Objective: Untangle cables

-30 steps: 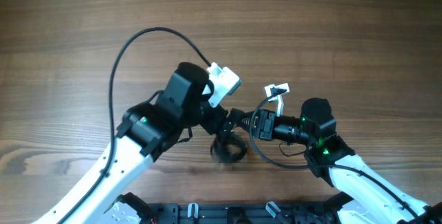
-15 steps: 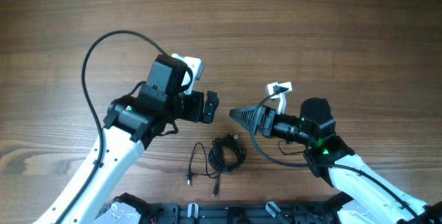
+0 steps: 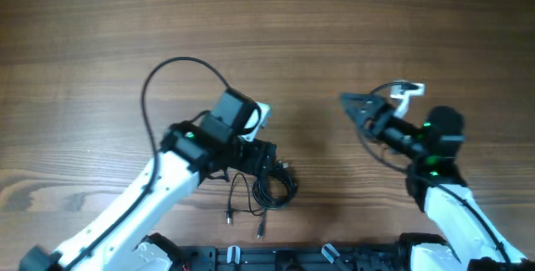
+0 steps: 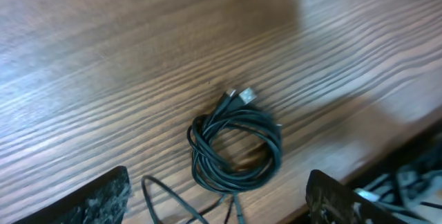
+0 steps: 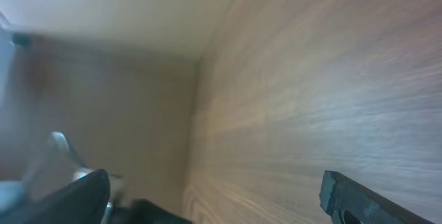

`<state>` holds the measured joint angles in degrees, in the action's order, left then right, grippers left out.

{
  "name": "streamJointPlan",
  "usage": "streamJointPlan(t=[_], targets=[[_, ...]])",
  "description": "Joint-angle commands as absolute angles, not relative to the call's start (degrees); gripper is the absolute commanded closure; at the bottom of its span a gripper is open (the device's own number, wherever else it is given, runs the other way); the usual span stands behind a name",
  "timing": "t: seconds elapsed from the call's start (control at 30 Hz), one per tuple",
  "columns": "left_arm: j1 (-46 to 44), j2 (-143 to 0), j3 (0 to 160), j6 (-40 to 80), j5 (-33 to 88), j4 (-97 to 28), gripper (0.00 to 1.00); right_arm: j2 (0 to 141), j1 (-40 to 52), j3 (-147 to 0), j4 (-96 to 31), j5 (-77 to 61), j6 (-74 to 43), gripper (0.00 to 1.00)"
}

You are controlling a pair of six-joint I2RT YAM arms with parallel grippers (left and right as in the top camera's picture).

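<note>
The cables [image 3: 275, 189] lie on the wooden table as a small black coil near the front edge, with loose thin ends [image 3: 231, 211] trailing to its left and front. My left gripper [image 3: 264, 157] hovers just behind the coil, open and empty. In the left wrist view the coil [image 4: 236, 148] lies between and a little ahead of the wide-spread fingertips [image 4: 105, 198], and two small plug ends [image 4: 239, 97] stick out at its far side. My right gripper [image 3: 351, 103] is off to the right, open, pointing left, well away from the cables. The right wrist view is blurred; its gripper [image 5: 221, 200] holds nothing.
A black rail [image 3: 276, 258] runs along the table's front edge, close to the coil. The left arm's thick cable [image 3: 159, 79] arches over the table behind it. In the left wrist view the table edge [image 4: 387, 141] falls away just right of the coil.
A second ago both grippers met at the bundle. They have parted, the cables now lie on the table, the left gripper has come back over the coil, and the right arm has swung away right.
</note>
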<state>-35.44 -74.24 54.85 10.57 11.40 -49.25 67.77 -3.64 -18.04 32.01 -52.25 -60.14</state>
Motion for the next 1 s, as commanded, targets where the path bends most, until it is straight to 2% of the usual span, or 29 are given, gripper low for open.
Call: streamJointPlan(t=[0.0,0.13,0.2,0.23,0.33,0.5,0.57,0.63,0.7,0.83,0.97], targets=[[-37.52,-80.53,53.36,9.39,9.32,-44.47,0.21,66.87,-10.15,-18.52,32.32,-67.20,-59.92,0.00],[-39.46,-87.11,53.36,8.88,9.37,-37.06,0.20,66.87,-11.99,-18.52,32.29,-70.46,-58.22,0.00],[-40.62,-90.19,53.36,3.81,9.54,-35.46,0.19,66.87,-11.99,-18.52,32.27,-70.46,-58.24,0.00],[-41.71,-92.66,53.34,-3.20,9.50,-35.75,0.22,66.92,-11.99,-18.52,32.27,-70.43,-58.24,0.00],[-43.18,-95.90,53.34,-12.12,8.60,-36.97,0.27,66.92,-11.99,-18.52,32.27,-70.46,-57.80,0.00],[-44.10,-97.82,53.34,-13.32,6.76,-36.47,0.36,66.92,-11.97,-18.44,32.08,-70.43,-56.88,0.00],[-44.10,-98.06,53.34,-13.30,6.76,-36.36,0.42,66.92,-11.97,-18.41,32.08,-70.41,-56.88,0.00],[-44.10,-98.21,53.30,-13.30,6.79,-36.14,0.57,66.92,-11.97,-18.41,32.08,-70.43,-56.71,0.00],[-44.10,-98.21,53.30,-12.91,7.01,-35.38,0.96,66.92,-11.97,-18.41,32.05,-70.41,-56.64,0.00],[-43.64,-98.17,53.30,-7.16,6.72,-31.64,0.96,66.92,-11.97,-18.26,31.99,-70.43,-56.53,0.00],[-40.88,-97.23,53.54,7.14,2.61,-27.16,0.96,66.96,-11.97,-18.26,29.36,-70.41,-56.53,0.00]])
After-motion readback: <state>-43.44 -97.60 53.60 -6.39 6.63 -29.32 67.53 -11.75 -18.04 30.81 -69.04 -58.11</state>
